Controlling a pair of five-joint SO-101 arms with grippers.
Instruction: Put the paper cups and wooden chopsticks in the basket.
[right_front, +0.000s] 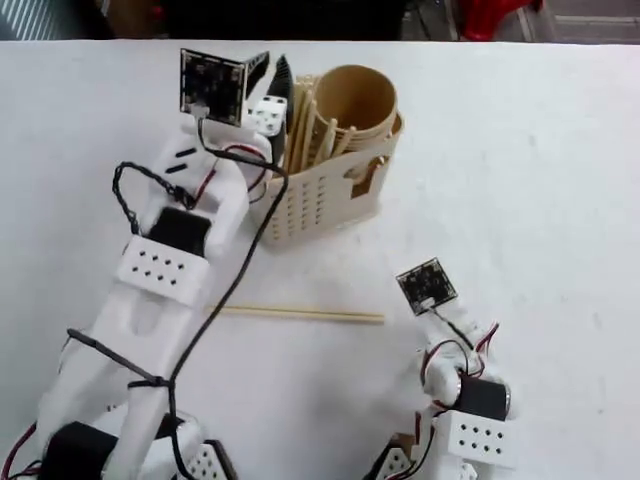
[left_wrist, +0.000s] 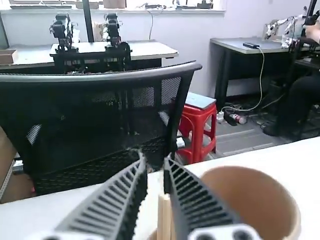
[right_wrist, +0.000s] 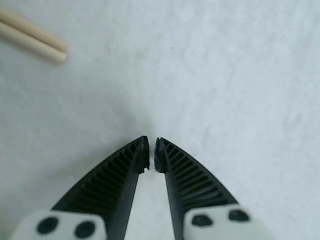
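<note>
— Starting at the left hand (left_wrist: 155, 161): where is it?
— At the rim of the basket (right_front: 320, 200), just beside the upright chopsticks (right_front: 305, 125) standing inside. One pale wooden end shows right at the hand. Whether it pinches that stick or is parted above it, I cannot tell.

— And the right hand (right_wrist: 152, 150)?
— Pressed together, with a hairline slit between black, ribbed jaws. It points down at bare bench (right_front: 540, 180). The loose pair (right_front: 300, 314) of chopsticks lies flat near it, not touching, in front of the basket and between the two arms.

— Where is the cup?
— A brown paper cup (right_front: 355, 95) sits in the basket with its round mouth up, next to the upright chopsticks.

— What is the surface like, and the room?
— The bench is white and matt, faintly mottled. Past its far edge stand a black mesh-backed chair (left_wrist: 100, 115) and a red stool (left_wrist: 200, 125) on a grey floor. Behind them, dark desks (left_wrist: 110, 50) line a pale wall, and one carries more small arms.

— Materials and shapes?
— The basket is boxy beige plastic, its walls pierced by rows of small holes. All the chopsticks are slim, straight, light wood. The cup is smooth paper, cylindrical. Both arms are white plastic with black motors and red and black wires.
</note>
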